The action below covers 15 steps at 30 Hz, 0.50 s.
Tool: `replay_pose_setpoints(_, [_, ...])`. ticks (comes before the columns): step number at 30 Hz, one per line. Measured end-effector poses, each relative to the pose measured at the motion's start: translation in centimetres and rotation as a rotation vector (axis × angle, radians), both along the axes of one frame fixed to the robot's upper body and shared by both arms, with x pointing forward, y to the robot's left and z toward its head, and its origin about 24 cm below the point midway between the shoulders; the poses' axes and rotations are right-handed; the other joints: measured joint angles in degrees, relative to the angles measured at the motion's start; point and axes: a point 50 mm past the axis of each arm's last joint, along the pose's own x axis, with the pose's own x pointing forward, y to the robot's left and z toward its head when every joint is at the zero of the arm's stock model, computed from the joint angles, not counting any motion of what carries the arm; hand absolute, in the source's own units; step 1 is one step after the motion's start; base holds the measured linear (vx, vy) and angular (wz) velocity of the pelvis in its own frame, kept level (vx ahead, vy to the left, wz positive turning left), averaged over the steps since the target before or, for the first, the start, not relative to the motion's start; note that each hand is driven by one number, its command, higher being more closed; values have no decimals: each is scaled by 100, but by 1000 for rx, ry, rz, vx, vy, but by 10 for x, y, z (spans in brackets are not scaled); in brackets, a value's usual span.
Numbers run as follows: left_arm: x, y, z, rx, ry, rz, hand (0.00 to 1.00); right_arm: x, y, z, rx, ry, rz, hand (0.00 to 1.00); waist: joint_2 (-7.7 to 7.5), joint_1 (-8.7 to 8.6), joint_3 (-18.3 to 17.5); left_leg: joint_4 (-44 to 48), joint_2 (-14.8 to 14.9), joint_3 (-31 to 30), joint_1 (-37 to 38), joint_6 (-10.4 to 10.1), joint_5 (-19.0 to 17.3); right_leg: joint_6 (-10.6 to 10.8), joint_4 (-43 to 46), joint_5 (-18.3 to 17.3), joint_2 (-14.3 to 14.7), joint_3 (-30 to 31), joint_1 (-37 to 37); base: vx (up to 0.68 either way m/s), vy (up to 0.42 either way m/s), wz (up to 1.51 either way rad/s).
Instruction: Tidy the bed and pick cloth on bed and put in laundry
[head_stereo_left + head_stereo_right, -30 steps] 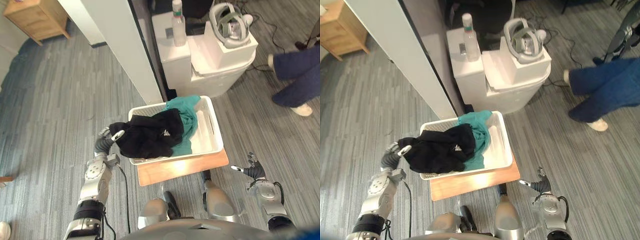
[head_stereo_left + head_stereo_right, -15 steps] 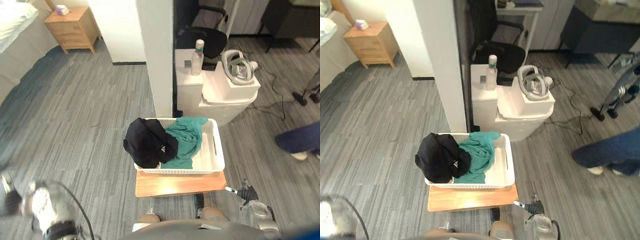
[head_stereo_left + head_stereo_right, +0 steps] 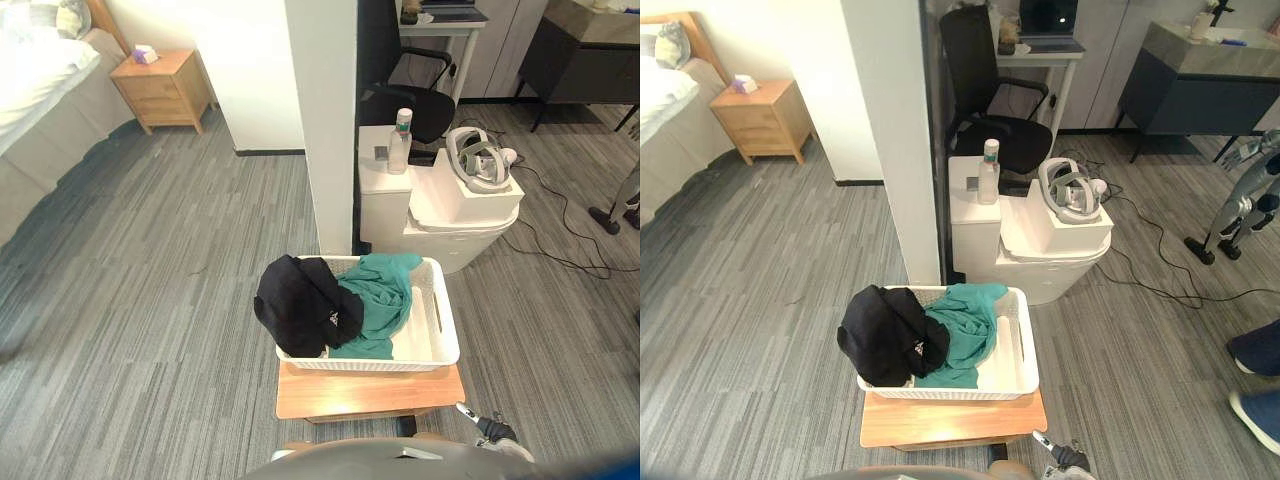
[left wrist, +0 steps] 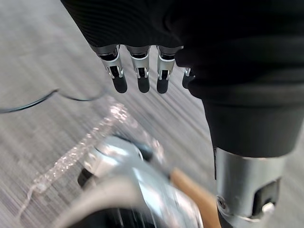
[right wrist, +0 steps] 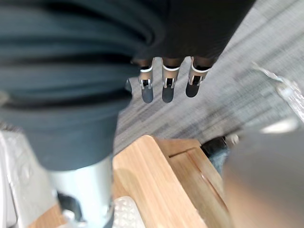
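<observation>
Green cloth (image 3: 378, 300) — mostly beside black cloth (image 3: 300, 302)

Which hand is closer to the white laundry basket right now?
Right. The right hand hangs by the wooden stool under the laundry basket; the left hand hangs over floor, apart.

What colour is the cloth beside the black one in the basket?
Teal green, the crumpled cloth; left eye view shows it best.

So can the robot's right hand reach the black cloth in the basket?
Probably, but not directly. The right hand hangs low by the wooden stool, open and empty. The black cloth lies uncovered at the left of the white basket, past the teal cloth.
</observation>
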Motion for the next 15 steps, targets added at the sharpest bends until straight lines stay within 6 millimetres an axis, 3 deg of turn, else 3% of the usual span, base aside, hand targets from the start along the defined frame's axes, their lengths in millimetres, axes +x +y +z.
replay_pose_setpoints(4, [21, 4, 1, -75, -73, -227, 0, 2, 4, -1, 19, 6, 0, 0, -6, 18, -4, -6, 107, -11, 5, -59, -8, -57, -6, -62, 97, -42, -17, 9, -61, 2])
replay_pose_setpoints(8, [32, 0, 4, -306, -117, -387, 0, 2, 9, -3, 51, 27, 16, 0, -11, -9, -10, -1, 206, 9, 35, -137, -41, -86, -5, -76, 230, -5, -30, 55, -48, -8])
replay_pose_setpoints(12, [33, 19, 11, -433, -94, -428, 0, 5, 9, -3, 57, 34, 45, 0, -18, -100, 1, 6, 210, 22, 36, -145, -44, -81, 15, -58, 249, 5, -44, 34, -20, -7])
replay_pose_setpoints(15, [30, 22, 13, -451, -75, -382, 0, 7, 9, -3, 59, 35, 65, 0, -40, -137, 23, 4, 155, 58, 104, -145, -45, -34, -4, -16, 206, 3, -2, -42, -10, -8])
